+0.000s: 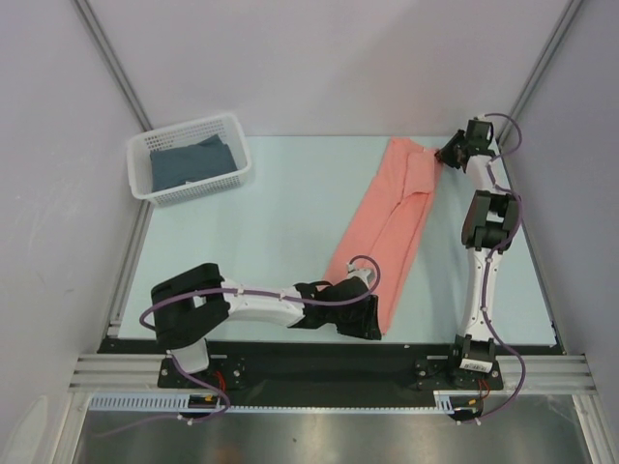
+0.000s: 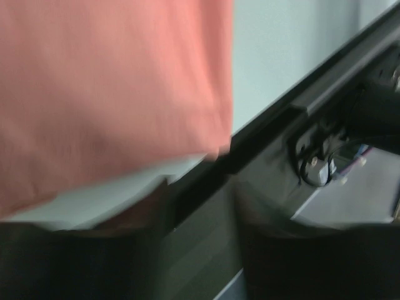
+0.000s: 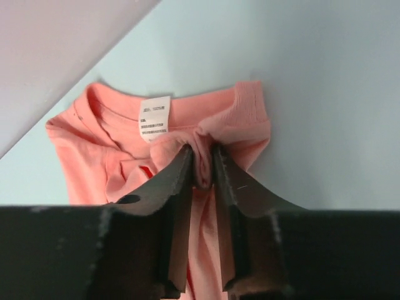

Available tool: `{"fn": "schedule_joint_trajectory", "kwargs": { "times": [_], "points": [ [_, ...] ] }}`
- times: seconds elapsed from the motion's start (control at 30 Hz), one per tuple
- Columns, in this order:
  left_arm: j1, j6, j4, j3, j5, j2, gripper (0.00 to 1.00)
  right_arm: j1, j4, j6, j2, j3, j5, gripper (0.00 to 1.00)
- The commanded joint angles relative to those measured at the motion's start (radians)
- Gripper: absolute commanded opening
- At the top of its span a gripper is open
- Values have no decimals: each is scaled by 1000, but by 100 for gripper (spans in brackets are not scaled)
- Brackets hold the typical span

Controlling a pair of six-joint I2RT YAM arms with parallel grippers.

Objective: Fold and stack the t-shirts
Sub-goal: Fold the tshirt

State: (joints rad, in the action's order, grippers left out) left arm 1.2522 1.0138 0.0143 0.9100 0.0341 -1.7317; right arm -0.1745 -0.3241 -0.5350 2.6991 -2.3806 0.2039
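One salmon-pink t-shirt [image 1: 387,232] lies stretched: right gripper [image 3: 203,164] clamps its collar, probably for tension; left gripper [image 2: 200,219], hem just ahead, is too blurred to judge.

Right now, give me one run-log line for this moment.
salmon-pink t-shirt: long folded strip | right gripper: pinching collar | left gripper: at hem, jaws apart | slate-blue t-shirt: in basket

Bright, even light — shadows soft; left wrist view smeared by motion blur (right wrist view crisp).
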Motion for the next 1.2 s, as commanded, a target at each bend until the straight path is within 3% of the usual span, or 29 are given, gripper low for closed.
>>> {"fn": "schedule_joint_trajectory", "kwargs": {
  "times": [0.0,0.03,0.1,0.2,0.27,0.4,0.43,0.53,0.77,0.9,1.0,1.07,1.17],
  "points": [
    [19,-147,54,0,136,70,61,3,89,-2,30,-57,-11,25],
    [16,-162,87,0,124,124,70,-2,83,3,27,-63,-12,29],
    [3,-208,178,19,99,190,77,-13,28,-3,18,-93,-5,33],
    [-55,-282,327,58,55,334,78,-45,-49,-6,-27,-92,12,43],
    [-152,-299,374,58,64,436,77,-66,-66,3,-71,-43,14,52],
    [-394,-328,383,15,127,518,76,-85,-101,41,-137,23,57,58],
    [-477,-345,378,10,138,517,77,-86,-113,52,-146,23,72,60],
    [-581,-431,369,30,219,437,82,-86,-127,87,-150,27,100,61],
    [-671,-540,349,9,296,276,80,-97,-81,64,-116,54,181,59],
    [-714,-578,325,-25,334,215,69,-89,-66,92,-95,61,199,57],
    [-721,-596,302,-25,355,156,62,-88,-41,99,-88,80,213,51],
    [-723,-604,254,-22,410,109,61,-85,-26,101,-82,96,232,43],
    [-723,-609,234,6,457,48,65,-76,-14,116,-73,109,227,42]
  ]
}}
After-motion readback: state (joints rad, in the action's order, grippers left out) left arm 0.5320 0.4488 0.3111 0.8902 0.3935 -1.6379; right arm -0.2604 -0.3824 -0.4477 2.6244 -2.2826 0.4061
